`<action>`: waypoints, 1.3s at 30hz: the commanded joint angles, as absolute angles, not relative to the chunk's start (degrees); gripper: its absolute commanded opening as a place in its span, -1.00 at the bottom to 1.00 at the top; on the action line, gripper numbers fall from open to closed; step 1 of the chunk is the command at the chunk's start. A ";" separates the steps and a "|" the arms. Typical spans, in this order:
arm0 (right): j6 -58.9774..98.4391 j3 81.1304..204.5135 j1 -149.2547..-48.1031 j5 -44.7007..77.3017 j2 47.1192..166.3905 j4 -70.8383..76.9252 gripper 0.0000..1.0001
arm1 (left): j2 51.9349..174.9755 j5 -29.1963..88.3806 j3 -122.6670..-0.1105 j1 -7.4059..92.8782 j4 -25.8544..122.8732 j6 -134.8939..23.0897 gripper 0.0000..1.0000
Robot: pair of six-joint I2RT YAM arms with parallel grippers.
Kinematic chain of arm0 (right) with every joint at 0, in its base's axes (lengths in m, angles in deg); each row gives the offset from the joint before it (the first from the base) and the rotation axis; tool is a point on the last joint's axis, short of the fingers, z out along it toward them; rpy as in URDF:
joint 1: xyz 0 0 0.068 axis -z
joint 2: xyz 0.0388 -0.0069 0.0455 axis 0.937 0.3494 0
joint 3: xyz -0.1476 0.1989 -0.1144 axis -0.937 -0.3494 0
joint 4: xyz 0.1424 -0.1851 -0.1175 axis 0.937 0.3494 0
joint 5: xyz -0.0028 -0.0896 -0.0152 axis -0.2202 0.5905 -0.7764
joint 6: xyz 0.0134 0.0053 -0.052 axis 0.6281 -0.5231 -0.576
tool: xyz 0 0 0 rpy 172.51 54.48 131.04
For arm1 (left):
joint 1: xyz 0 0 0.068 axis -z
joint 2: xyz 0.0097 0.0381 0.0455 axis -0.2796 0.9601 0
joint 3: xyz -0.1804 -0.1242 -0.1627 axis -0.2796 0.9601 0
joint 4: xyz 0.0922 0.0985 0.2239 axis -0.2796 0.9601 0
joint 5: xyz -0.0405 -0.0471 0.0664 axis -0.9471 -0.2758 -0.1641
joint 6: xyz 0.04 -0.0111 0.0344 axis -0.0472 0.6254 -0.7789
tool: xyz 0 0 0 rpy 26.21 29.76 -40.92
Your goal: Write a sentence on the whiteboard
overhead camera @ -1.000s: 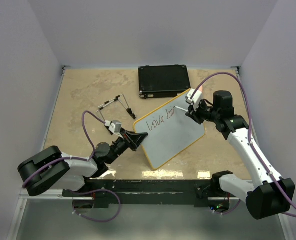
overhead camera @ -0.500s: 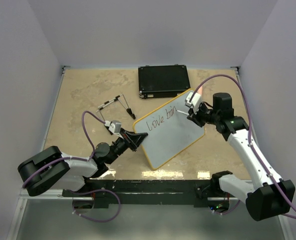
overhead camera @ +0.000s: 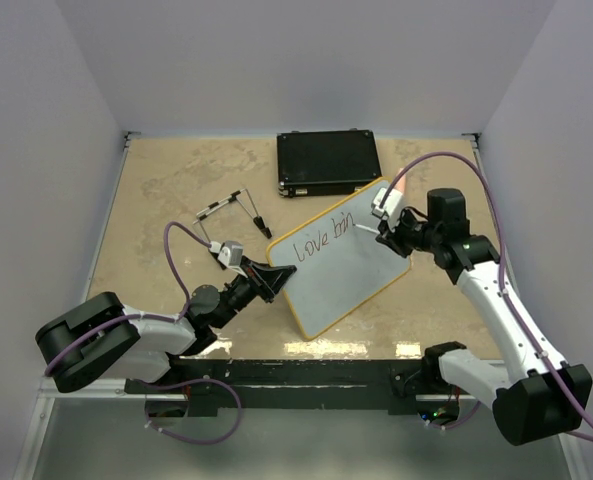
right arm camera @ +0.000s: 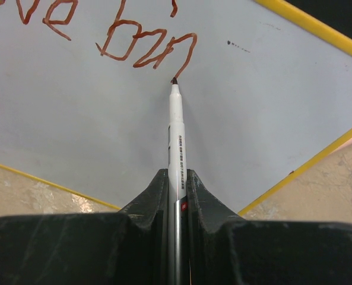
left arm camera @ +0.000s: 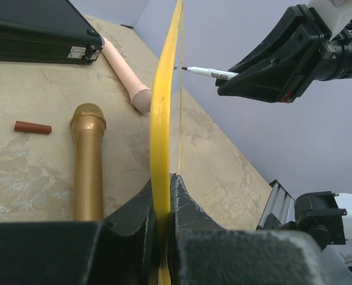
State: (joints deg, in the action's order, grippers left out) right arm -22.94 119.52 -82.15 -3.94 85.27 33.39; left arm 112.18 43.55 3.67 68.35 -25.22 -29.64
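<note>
The left gripper, fingers clamped on the whiteboard's left edge, holds it tilted over the table; the right gripper, fingers pinching a marker seemingly touching the unfinished sentence, could push the board askew.

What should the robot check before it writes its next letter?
1. Left pincer clamped on the whiteboard edge: ok.
2. Right pincer shut on the marker: ok.
3. Marker tip at the end of the writing, just after the "n": ok.
4. Tip actually pressing on the board: cannot tell.
5. Bare board beside the tip for more letters: ok.
6. Sentence finished: not ok, it reads only "love bin".
</note>
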 commanded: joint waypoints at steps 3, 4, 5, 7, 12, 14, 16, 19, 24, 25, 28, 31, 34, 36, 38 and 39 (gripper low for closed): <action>-20.13 124.23 -80.98 -4.45 83.42 28.47 -1.00 | 112.49 40.31 4.80 68.53 -23.21 -35.05 -1.00; -19.70 124.14 -80.54 -4.36 83.59 27.85 -1.00 | 112.41 40.31 4.89 68.53 -23.21 -35.05 -1.00; -19.60 124.05 -80.45 -4.53 84.20 27.07 -1.00 | 112.32 40.31 4.98 68.53 -23.30 -35.05 -1.00; -19.34 123.62 -79.93 -5.67 84.56 26.53 -1.00 | 112.32 40.31 5.07 68.53 -23.39 -35.14 -1.00; -19.60 122.91 -79.31 -8.49 82.98 26.18 -1.00 | 112.32 40.14 5.16 68.44 -23.39 -35.23 -1.00; -20.04 122.73 -78.96 -9.72 82.80 26.27 -1.00 | 112.32 39.96 5.24 68.44 -23.48 -35.23 -1.00; -20.13 122.65 -78.52 -10.25 82.80 26.27 -1.00 | 112.23 40.05 5.51 68.44 -23.74 -35.23 -1.00; -20.22 122.65 -78.34 -10.86 82.80 26.44 -1.00 | 112.23 40.05 5.42 68.44 -23.74 -35.31 -1.00; -20.48 122.38 -77.82 -11.57 82.54 26.53 -1.00 | 112.23 39.96 5.51 68.44 -23.74 -35.31 -1.00; -20.57 122.30 -77.81 -11.57 82.54 26.53 -1.00 | 112.23 40.05 5.42 68.44 -23.83 -35.31 -1.00; -20.66 122.30 -77.64 -11.83 82.54 26.53 -1.00 | 112.23 39.88 5.42 68.44 -23.83 -35.23 -1.00; -20.66 122.30 -77.55 -11.92 82.45 26.62 -1.00 | 112.23 39.88 5.42 68.44 -23.83 -35.23 -1.00; -20.83 122.21 -77.46 -12.09 82.54 26.71 -1.00 | 112.23 39.88 5.42 68.53 -23.83 -35.23 -1.00; -20.83 122.21 -77.46 -12.09 82.54 26.79 -1.00 | 112.23 39.87 5.42 68.44 -23.83 -35.23 -1.00; -20.83 122.21 -77.37 -12.18 82.45 26.79 -1.00 | 112.23 39.96 5.42 68.44 -23.83 -35.23 -1.00; -20.83 122.21 -77.37 -12.18 82.45 26.79 -1.00 | 112.32 39.96 5.42 68.44 -23.83 -35.23 -1.00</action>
